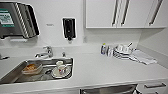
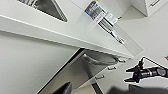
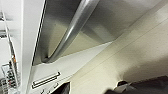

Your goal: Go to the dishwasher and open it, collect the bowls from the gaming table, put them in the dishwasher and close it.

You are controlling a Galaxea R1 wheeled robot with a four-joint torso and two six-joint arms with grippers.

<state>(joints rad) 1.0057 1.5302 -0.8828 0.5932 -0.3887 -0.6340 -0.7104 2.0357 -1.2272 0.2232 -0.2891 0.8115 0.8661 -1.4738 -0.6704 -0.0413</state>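
Along the white wall we face a long white worktop (image 1: 100, 70), wall cabinets (image 1: 120, 12) above its far right corner. Sunk into its left end is a steel sink (image 1: 15, 72) with dishes; stacked plates (image 1: 122, 52) sit towards the back right. Beneath the front edge is the dishwasher (image 1: 110, 89), its steel front shut in the left wrist view (image 2: 75, 72). Our right wrist view sees its bar handle (image 3: 72, 27) close. The right gripper (image 2: 133, 73) hangs in open air with its fingers spread; the left one's state we cannot tell.
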